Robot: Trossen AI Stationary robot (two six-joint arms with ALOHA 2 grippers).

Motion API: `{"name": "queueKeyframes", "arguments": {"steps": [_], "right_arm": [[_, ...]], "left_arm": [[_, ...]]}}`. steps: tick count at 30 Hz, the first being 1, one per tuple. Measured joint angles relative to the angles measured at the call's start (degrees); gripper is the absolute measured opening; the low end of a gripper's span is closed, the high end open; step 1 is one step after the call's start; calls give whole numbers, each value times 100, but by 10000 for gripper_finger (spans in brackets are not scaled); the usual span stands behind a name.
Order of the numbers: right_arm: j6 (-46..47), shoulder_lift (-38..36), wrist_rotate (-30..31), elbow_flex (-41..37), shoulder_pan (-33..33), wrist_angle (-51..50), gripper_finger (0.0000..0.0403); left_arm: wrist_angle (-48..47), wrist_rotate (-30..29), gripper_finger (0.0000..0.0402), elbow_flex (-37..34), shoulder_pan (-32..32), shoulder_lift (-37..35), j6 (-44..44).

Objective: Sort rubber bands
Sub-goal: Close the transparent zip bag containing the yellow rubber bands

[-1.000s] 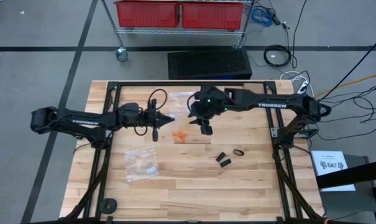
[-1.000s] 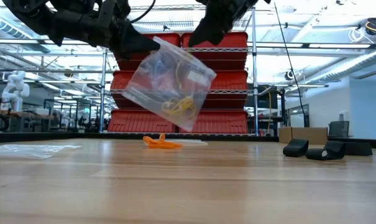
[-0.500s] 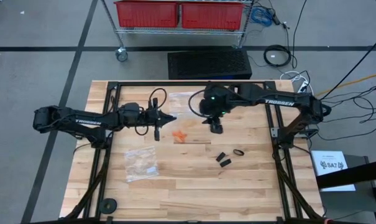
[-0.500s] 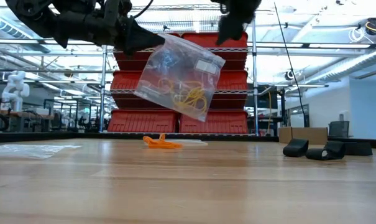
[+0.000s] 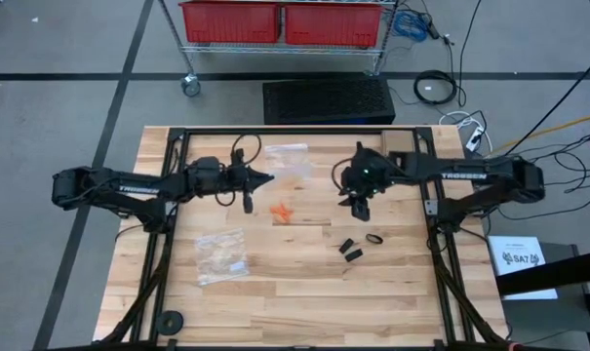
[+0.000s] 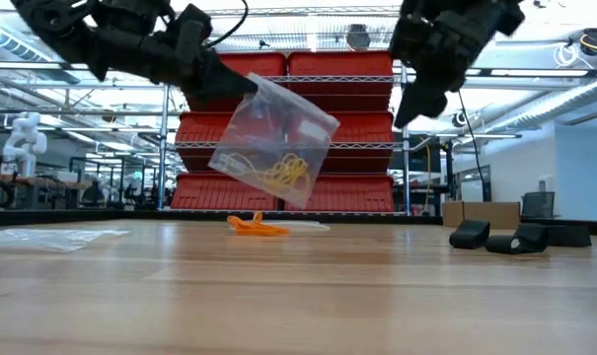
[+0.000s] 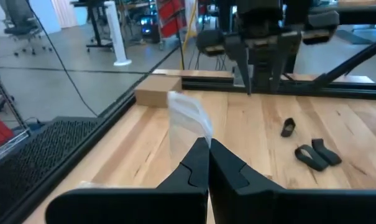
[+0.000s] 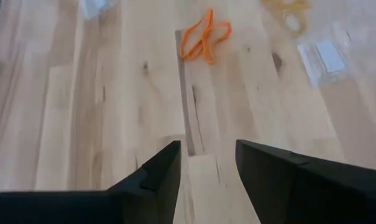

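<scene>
Clear glossy plastic bag; matt wooden table.

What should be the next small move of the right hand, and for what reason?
Probably lower the open right hand toward the black rubber bands just below it. It holds nothing, while the left hand is shut on the clear bag, lifted above the table.

"TROSSEN" on the right arm, same faint lettering on the left arm

A robotics lab or workshop: red plastic bins on wire metal shelving, a grey concrete floor with trailing cables, distant workbenches.
</scene>
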Motion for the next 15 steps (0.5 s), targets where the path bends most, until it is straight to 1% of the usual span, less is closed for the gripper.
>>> {"name": "queueKeyframes", "arguments": {"steps": [4, 7, 11, 15], "right_arm": [[416, -136, 39, -471, -10, 618, 148], [590, -141, 43, -551, -11, 853, 148], [756, -141, 43, -555, -11, 901, 148], [933, -145, 27, -555, 26, 642, 148]], "left_arm": [[-601, -14, 0, 477, -32, 362, -34], [-847, -115, 0, 829, -127, 927, -34], [-871, -137, 0, 1285, -243, 1815, -39], [-894, -135, 0, 1781, -414, 2549, -41]]}}
